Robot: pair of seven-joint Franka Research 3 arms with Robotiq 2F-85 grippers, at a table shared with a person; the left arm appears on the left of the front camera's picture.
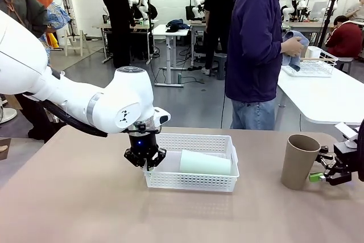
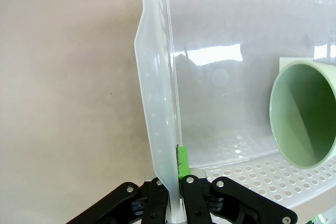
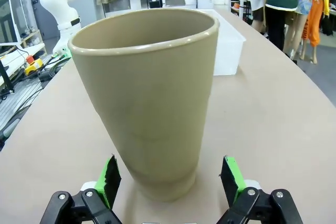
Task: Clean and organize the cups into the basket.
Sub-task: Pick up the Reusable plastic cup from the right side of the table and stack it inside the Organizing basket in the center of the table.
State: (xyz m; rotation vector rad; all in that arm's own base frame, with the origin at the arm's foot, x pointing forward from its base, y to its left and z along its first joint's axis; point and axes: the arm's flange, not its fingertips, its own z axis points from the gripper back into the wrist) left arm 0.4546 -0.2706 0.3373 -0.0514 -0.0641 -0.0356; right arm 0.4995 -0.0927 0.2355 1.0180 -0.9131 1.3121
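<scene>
The white lattice basket [image 1: 193,138] sits mid-table with the pale mint cup [image 1: 206,163] lying on its side inside. My left gripper [image 1: 147,162] is shut on the basket's left end wall [image 2: 157,103], one green pad [image 2: 182,162] pressed against the inner face. The mint cup's open mouth [image 2: 307,114] faces that gripper [image 2: 176,182]. A tan-brown cup [image 1: 299,161] stands upright at the right. My right gripper [image 1: 319,176] is open beside its base. The cup [image 3: 152,98] stands just ahead of the green pads [image 3: 110,179] without visible contact.
A person in a dark jacket stands past the far edge, holding a blue cloth [image 1: 294,49]. A white wire rack [image 1: 311,66] sits on the neighbouring white table. Bare tabletop lies between the basket [image 3: 226,45] and the tan cup.
</scene>
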